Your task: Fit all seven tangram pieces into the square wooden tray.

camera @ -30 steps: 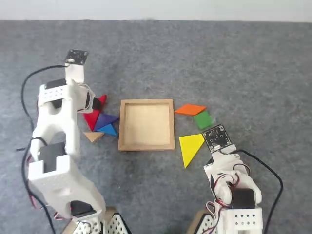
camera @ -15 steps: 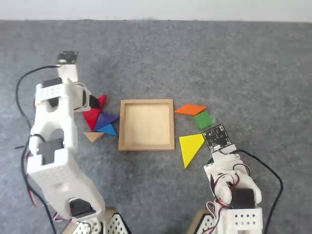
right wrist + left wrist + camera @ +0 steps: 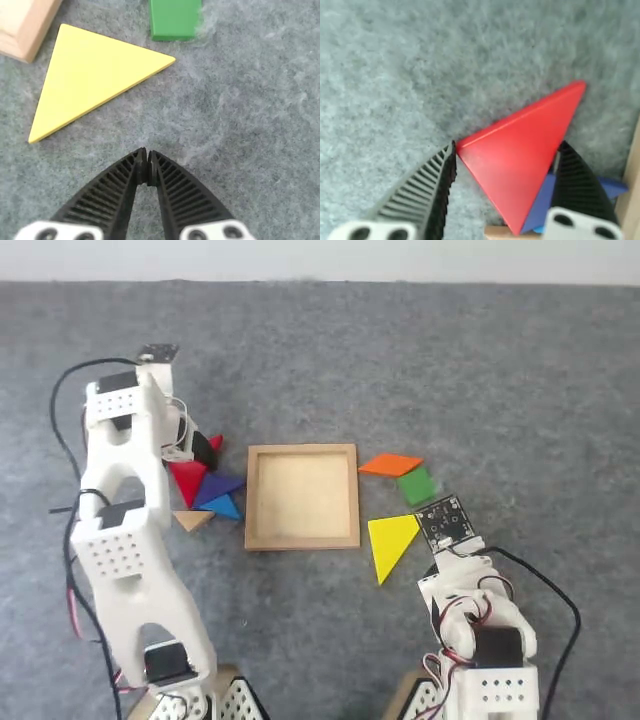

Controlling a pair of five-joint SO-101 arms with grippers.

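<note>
Left gripper [image 3: 508, 147] is spread wide, straddling the red triangle [image 3: 520, 150], which lies flat on the grey carpet [image 3: 480, 370] beside the wooden tray [image 3: 302, 451]. Right gripper [image 3: 147, 155] is clenched on nothing, near the yellow triangle [image 3: 90, 90].

open carpet [image 3: 450, 370] beyond tray [image 3: 302, 449], tangram pieces [image 3: 222, 485] close on both sides

Grey felt table [image 3: 500, 370] — wooden tray [image 3: 302, 450], loose tangram pieces [image 3: 390, 538].

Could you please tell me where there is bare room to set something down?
Bare: the carpet on the tray's far and near sides, and the tray's floor. Crowded: left around the red triangle, right by the yellow triangle.
</note>
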